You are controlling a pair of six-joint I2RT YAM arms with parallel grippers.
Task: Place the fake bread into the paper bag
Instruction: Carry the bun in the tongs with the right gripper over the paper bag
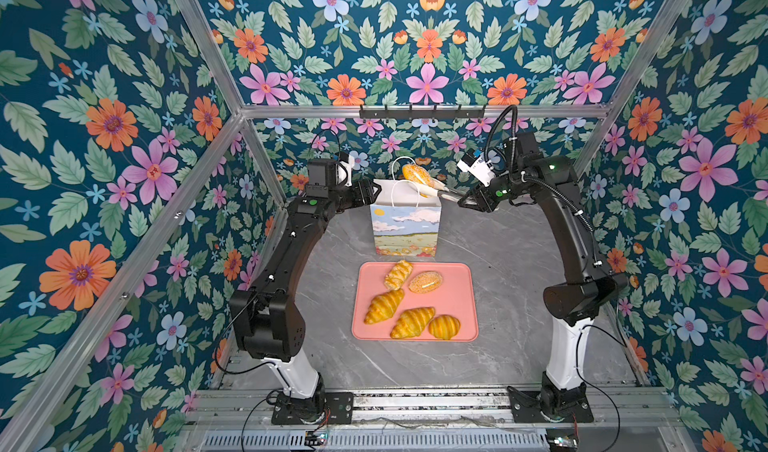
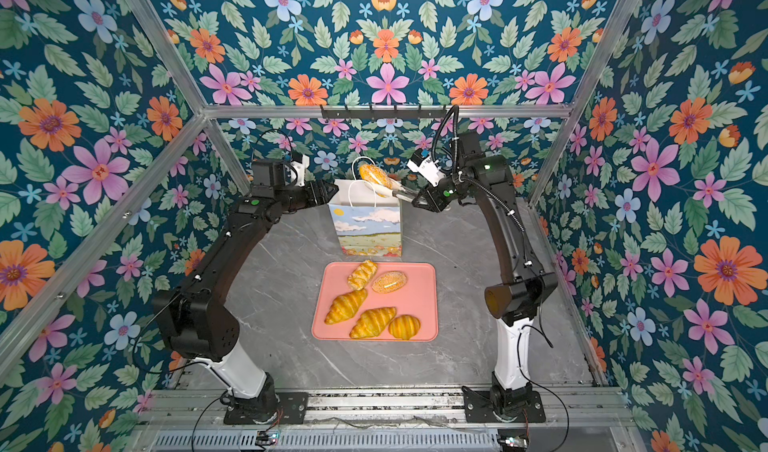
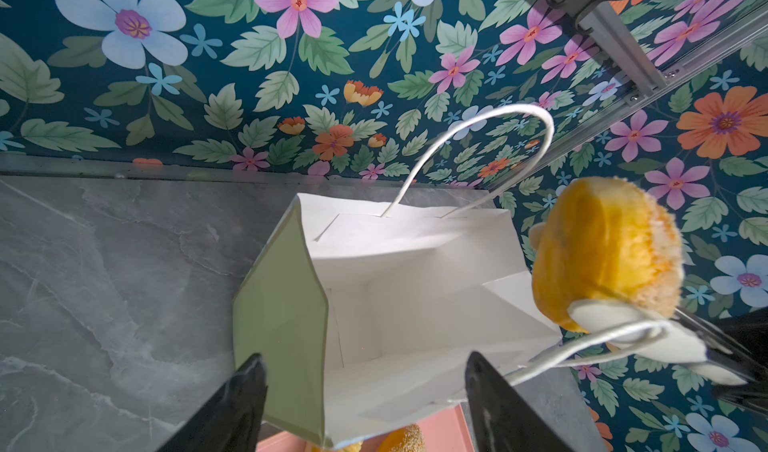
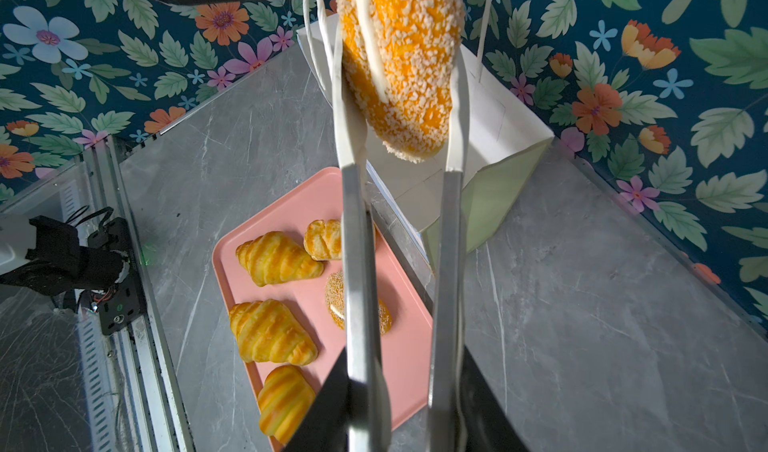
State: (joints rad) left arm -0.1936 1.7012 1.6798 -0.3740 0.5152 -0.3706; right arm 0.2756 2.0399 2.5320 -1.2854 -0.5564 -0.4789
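Observation:
The paper bag (image 1: 405, 230) stands upright behind the pink tray (image 1: 461, 304), its mouth open. My right gripper (image 4: 403, 408) is shut on metal tongs (image 4: 357, 263). The tongs' white tips pinch a speckled oval bun of fake bread (image 1: 415, 174) just above the bag's mouth, beside a cord handle. My left gripper (image 3: 363, 358) is open at the bag's left top edge, and the bag's corner (image 3: 291, 304) lies between its fingers without being pinched. On the tray lie a braided piece (image 1: 398, 274), a speckled bun (image 1: 424, 282), two croissants (image 1: 384, 306) and a striped bun (image 1: 444, 326).
The grey marble tabletop (image 1: 507, 263) runs round the tray and bag. Floral walls close in on three sides, with an aluminium frame and a black hook rail (image 1: 422, 112) at the back. Both arm bases sit on the front rail (image 1: 415, 400).

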